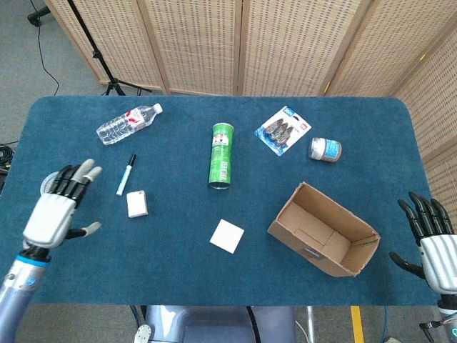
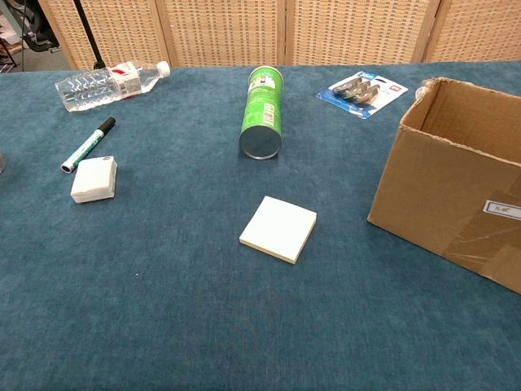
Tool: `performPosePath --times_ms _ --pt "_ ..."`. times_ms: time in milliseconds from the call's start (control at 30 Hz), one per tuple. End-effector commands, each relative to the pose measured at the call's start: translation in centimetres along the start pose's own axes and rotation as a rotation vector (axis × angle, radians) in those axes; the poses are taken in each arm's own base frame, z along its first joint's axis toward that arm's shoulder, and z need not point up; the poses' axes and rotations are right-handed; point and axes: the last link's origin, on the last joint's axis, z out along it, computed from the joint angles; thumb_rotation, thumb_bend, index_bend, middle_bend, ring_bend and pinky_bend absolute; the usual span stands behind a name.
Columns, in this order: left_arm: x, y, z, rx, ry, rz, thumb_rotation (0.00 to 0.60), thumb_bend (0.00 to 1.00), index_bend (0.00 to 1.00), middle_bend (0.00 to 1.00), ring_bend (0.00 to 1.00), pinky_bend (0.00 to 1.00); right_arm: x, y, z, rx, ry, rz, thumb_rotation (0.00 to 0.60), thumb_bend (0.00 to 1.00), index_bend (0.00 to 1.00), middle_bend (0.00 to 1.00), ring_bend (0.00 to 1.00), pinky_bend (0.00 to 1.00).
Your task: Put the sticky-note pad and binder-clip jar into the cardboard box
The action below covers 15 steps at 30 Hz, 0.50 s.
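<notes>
The pale yellow sticky-note pad (image 1: 227, 236) (image 2: 278, 229) lies flat on the blue tabletop, left of the open cardboard box (image 1: 286, 211) (image 2: 440, 187), with nothing touching it. My left hand (image 1: 56, 208) hovers at the far left with fingers spread and nothing in it. It covers most of the clear binder-clip jar (image 1: 45, 183); only a sliver of the jar shows. My right hand (image 1: 433, 241) is at the right table edge beyond the box, fingers apart and empty. Neither hand shows in the chest view.
A green can (image 1: 221, 155) (image 2: 262, 110) lies behind the pad. A marker (image 1: 126, 174) (image 2: 88, 145), a small white block (image 1: 137, 204) (image 2: 94, 179) and a water bottle (image 1: 128, 123) sit left of centre. A blister pack (image 1: 283, 129) and a small jar (image 1: 325, 149) lie behind the box.
</notes>
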Motion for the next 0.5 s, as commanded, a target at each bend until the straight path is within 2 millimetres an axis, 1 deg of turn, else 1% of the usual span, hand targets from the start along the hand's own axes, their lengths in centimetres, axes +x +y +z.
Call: performPosePath --times_ms 33,133,267,367,433,467,500 --pt "1.2 -3.3 -2.7 0.131 -0.009 -0.02 0.6 0.0 0.0 0.0 0.0 0.0 0.1 -0.3 0.2 0.02 0.02 0.005 0.6 0.0 0.0 0.0 0.0 0.0" --pt "1.7 -4.8 -3.7 0.173 -0.025 -0.044 0.6 0.0 0.0 0.0 0.0 0.0 0.3 -0.9 0.9 0.072 0.048 -0.005 0.6 0.0 0.0 0.0 0.0 0.0" --pt "2.6 -5.8 -4.1 0.187 -0.027 -0.064 0.6 0.0 0.0 0.0 0.0 0.0 1.2 -2.4 2.2 0.169 0.079 -0.017 0.6 0.0 0.0 0.0 0.0 0.0" --pt "3.4 -6.0 -4.3 0.179 -0.004 -0.083 0.6 0.0 0.0 0.0 0.0 0.0 1.9 -4.3 3.6 0.273 0.077 0.001 0.6 0.0 0.0 0.0 0.0 0.0" --pt "4.0 -6.1 -4.6 0.172 0.019 -0.096 0.6 0.0 0.0 0.0 0.0 0.0 2.3 -6.5 5.1 0.382 0.05 0.021 0.6 0.0 0.0 0.0 0.0 0.0" --pt "4.1 -6.2 -4.7 0.171 0.023 -0.097 0.6 0.0 0.0 0.0 0.0 0.0 2.4 -7.2 5.5 0.409 0.037 0.029 0.6 0.0 0.0 0.0 0.0 0.0" --pt "4.3 -6.2 -4.8 0.17 0.03 -0.096 0.6 0.0 0.0 0.0 0.0 0.0 2.5 -8.4 6.1 0.458 0.013 0.038 0.6 0.0 0.0 0.0 0.0 0.0"
